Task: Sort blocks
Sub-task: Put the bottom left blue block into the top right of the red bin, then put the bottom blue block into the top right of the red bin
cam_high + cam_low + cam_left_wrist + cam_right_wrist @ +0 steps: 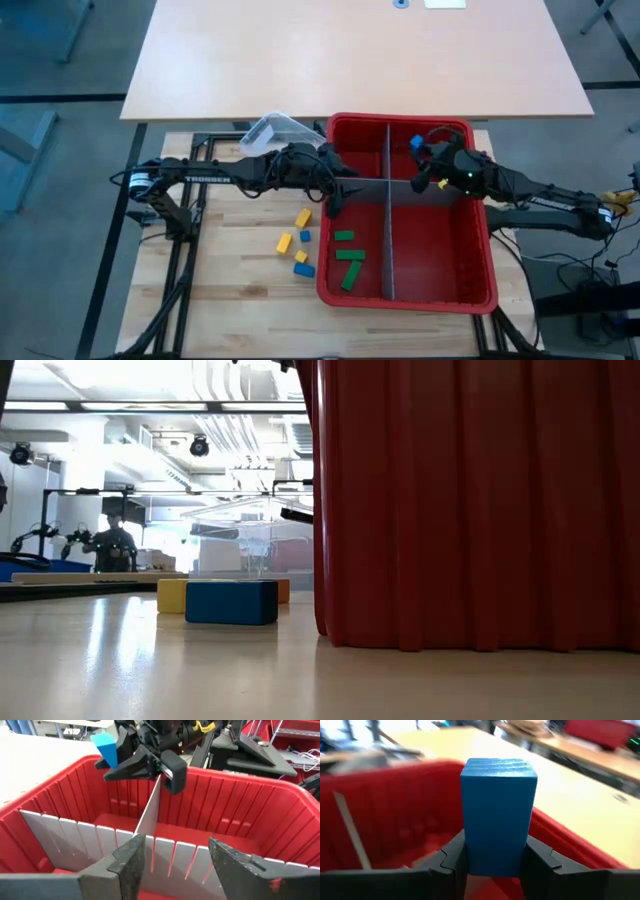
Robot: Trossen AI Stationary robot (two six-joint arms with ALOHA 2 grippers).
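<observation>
A red bin point(480, 290) with grey dividers point(388, 240) stands on the wooden table. Three green blocks point(349, 257) lie in its near left compartment. Several yellow and blue blocks point(300, 243) lie on the table left of the bin; the low view shows a blue one point(232, 601) and a yellow one point(172, 595). My right gripper point(425, 152) is shut on a blue block point(497, 815) above the bin's far right compartment. My left gripper point(172, 865) stands open over the bin's left rim point(335, 200), with nothing between its fingers. My right gripper pinches the blue block by two opposite sides at one end point(495, 862) between its two fingers. The rest of the block sticks out beyond the fingertips point(105, 747). The fingers come from the table's right, roughly level. The block is lifted clear above the bin.
A small clear plastic tub point(275, 130) lies at the bin's far left corner. A large light tabletop point(350, 50) lies beyond the work table. In the low view the bin's red wall point(480, 500) fills the right half.
</observation>
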